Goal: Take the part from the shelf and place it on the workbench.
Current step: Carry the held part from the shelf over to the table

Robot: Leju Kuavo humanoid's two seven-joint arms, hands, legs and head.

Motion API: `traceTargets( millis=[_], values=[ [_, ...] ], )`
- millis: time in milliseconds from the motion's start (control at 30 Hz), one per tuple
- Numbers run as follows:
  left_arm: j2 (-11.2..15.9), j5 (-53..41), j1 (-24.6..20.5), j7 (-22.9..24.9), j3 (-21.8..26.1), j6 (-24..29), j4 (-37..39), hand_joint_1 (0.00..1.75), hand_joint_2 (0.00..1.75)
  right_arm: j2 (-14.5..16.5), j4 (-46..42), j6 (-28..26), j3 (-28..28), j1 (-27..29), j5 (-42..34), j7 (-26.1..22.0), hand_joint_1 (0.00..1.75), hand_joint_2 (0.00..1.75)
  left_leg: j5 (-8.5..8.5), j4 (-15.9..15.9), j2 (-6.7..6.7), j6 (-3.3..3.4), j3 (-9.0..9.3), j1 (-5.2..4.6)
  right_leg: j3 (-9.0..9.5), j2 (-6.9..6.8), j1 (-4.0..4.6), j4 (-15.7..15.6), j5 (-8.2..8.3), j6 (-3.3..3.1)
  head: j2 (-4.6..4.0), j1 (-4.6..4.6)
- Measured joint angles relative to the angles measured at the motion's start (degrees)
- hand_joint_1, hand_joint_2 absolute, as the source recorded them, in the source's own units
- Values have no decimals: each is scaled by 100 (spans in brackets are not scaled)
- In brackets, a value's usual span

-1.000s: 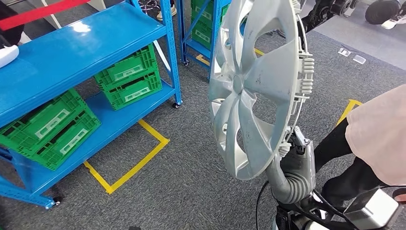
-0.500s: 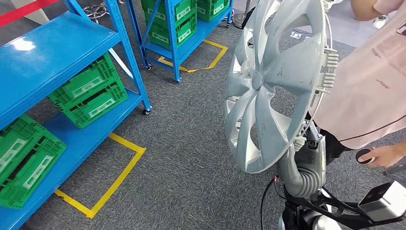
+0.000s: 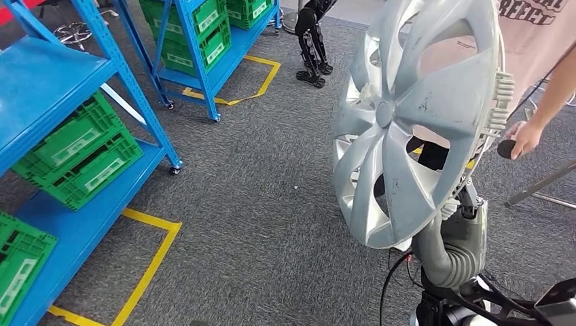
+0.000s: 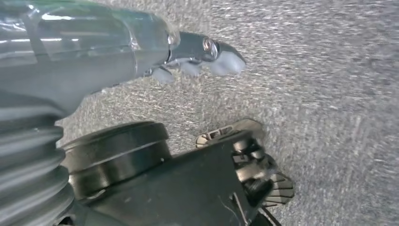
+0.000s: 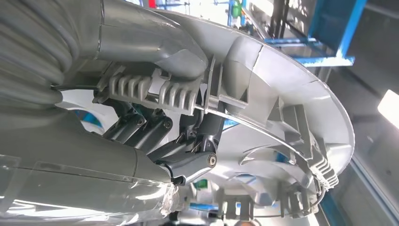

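Right hand [image 3: 454, 234] grips the silver hubcap [image 3: 414, 115] by its lower rim, upright at frame right; left hand [image 4: 197, 54] hangs empty, fingers apart, over grey carpet [image 3: 258, 197].

Green crates [image 3: 78, 157] on blue shelving [image 3: 47, 81]

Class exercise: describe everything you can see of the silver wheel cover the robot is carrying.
The wheel cover is a round, silver-grey disc that looks like plastic, with broad curved spokes around a small central hub and wide openings between them. Ribbed clips line the rim, and its face has scuff marks. It is held upright and slightly tilted above the grey carpet. The right hand grips its lower rim, thumb on one side and dark fingers behind, among the back ribs.
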Motion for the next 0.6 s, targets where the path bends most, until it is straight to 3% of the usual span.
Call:
traceTargets(
  millis=[67, 133, 200, 233, 300, 367, 433, 500, 533, 600],
  values=[
    [14, -4, -13, -69, -1, 27, -1, 0, 175, 3, -27, 1, -11, -38, 29, 1, 175, 175, -157, 200, -315, -43, -56, 21, 44, 102, -25, -67, 28, -69, 0, -16],
    [48, -7, -9, -125, -1, 55, -1, 0, 175, 3, -48, 1, -11, -94, 70, 3, 175, 175, -464, 821, -682, -52, -365, 26, 69, 212, -36, -98, 37, -121, 0, -83],
    [96, -7, 5, -141, -1, 99, 1, 0, 175, 3, -66, -5, -4, -122, 101, 5, 175, 175, -649, 1455, -717, -46, -751, 20, 71, 361, -24, -91, 28, -141, 0, -150],
    [127, -3, 10, -142, -1, 131, 1, 0, 175, 4, -81, -9, -1, -128, 108, 6, 175, 175, -582, 1540, -710, -41, -850, 20, 75, 442, -17, -82, 21, -146, 0, -169],
    [194, 24, 10, -138, -1, 191, 1, 0, 175, 8, -122, -13, 7, -138, 102, 6, 175, 175, -145, 1114, -771, -14, -757, 22, 95, 602, -17, -55, -4, -142, 0, -199],
    [281, 106, 14, -92, 1, 232, 1, 0, 175, 13, -164, -13, 11, -146, 120, 8, 175, 175, 246, 462, -1087, 29, -503, 45, 105, 744, -33, -14, -46, -112, 0, -220],
    [360, 210, 14, 86, 2, 243, 2, 0, 175, 17, -213, -13, 22, -160, 186, 17, 175, 175, 309, 155, -1276, 53, -356, 44, 72, 887, -70, 15, -61, -52, 0, -235],
    [414, 273, 8, 293, 2, 237, 2, 0, 175, 16, -266, -13, 41, -182, 245, 29, 175, 175, 285, 70, -1135, 73, -299, 33, 37, 1023, -97, 11, -54, 16, 0, -253],
    [438, 287, 7, 356, 2, 233, 2, 0, 175, 14, -291, -13, 52, -195, 261, 34, 175, 175, 292, 31, -1046, 95, -271, 41, 18, 967, -90, 37, -76, 44, 0, -246],
    [464, 295, 8, 407, 3, 226, 1, 0, 175, 10, -324, -12, 76, -238, 278, 43, 175, 175, 295, -42, -847, 146, -204, 55, -147, 652, -67, 384, -281, 97, 0, -196]
  ],
)
